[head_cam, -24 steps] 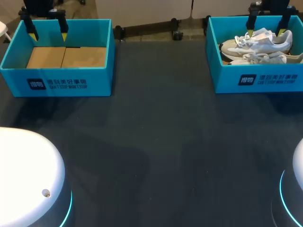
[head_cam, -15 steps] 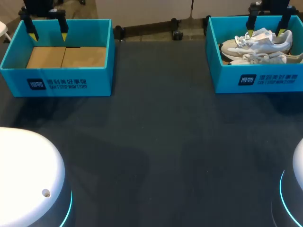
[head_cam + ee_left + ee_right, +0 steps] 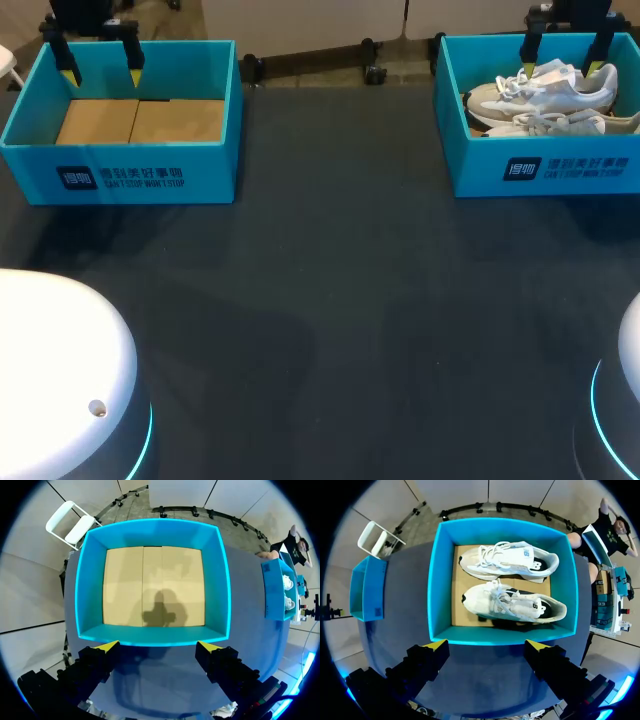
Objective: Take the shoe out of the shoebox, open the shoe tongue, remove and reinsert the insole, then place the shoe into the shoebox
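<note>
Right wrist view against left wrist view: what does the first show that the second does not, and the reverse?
Only the right wrist view: the right gripper, open, and the whole inside of the right shoebox, with two white shoes side by side on its floor. Only the left wrist view: the left gripper, open, and the left shoebox with its bare cardboard floor. Both: the two shoeboxes on the dark table.

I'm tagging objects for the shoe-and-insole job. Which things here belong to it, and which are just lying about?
Belongs to the job: right shoebox; nearer white shoe and farther white shoe inside it; right gripper, open, above it.

Lying about: left shoebox, empty, under the open left gripper; it might be the destination, I cannot tell.
</note>
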You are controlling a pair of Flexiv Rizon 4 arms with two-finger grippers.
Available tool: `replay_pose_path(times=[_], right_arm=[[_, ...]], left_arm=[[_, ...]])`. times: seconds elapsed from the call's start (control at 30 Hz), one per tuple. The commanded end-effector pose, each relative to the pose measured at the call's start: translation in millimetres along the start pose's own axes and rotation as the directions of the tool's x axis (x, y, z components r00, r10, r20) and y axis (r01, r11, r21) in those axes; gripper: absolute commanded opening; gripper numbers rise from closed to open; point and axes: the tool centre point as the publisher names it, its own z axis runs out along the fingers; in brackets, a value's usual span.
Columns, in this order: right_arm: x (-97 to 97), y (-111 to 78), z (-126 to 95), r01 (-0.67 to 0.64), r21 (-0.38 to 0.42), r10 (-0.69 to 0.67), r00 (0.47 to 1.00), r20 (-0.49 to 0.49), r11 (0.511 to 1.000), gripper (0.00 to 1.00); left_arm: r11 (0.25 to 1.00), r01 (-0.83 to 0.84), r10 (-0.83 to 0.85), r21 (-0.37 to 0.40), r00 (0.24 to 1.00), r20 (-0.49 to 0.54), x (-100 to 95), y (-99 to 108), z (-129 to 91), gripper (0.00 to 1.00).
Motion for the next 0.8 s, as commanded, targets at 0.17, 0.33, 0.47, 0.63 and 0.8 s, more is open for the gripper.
replay_pose_path(times=[0.17, 0.33, 0.47, 0.63, 0.8], right_arm=[[0.0, 0.0, 0, 0.000, 0.000, 0.000, 1.000, 0.000, 1.000, 1.00], [0.0, 0.0, 0, 0.000, 0.000, 0.000, 1.000, 0.000, 1.000, 1.00], [-6.3, 2.7, 3, -0.014, -0.004, 0.015, 0.999, 0.028, 1.000, 1.00], [-25.6, 12.1, 14, -0.035, 0.006, 0.034, 0.998, 0.062, 0.999, 1.00], [-39.6, 19.6, 24, -0.043, 0.012, 0.042, 0.997, 0.067, 0.999, 1.00]], left_arm=[[1.000, 0.000, 0.000, 0.000, 1.000, 0.000, 0.0, 0, 0, 1.00], [1.000, 0.000, 0.000, 0.000, 1.000, 0.000, 0.0, 0, 0, 1.00], [1.000, 0.000, 0.000, 0.000, 1.000, 0.000, 0.0, 0, 0, 1.00], [1.000, 0.000, 0.000, 0.000, 1.000, 0.000, 0.0, 0, 0, 1.00], [1.000, 0.000, 0.000, 0.000, 1.000, 0.000, 0.0, 0, 0, 1.00]])
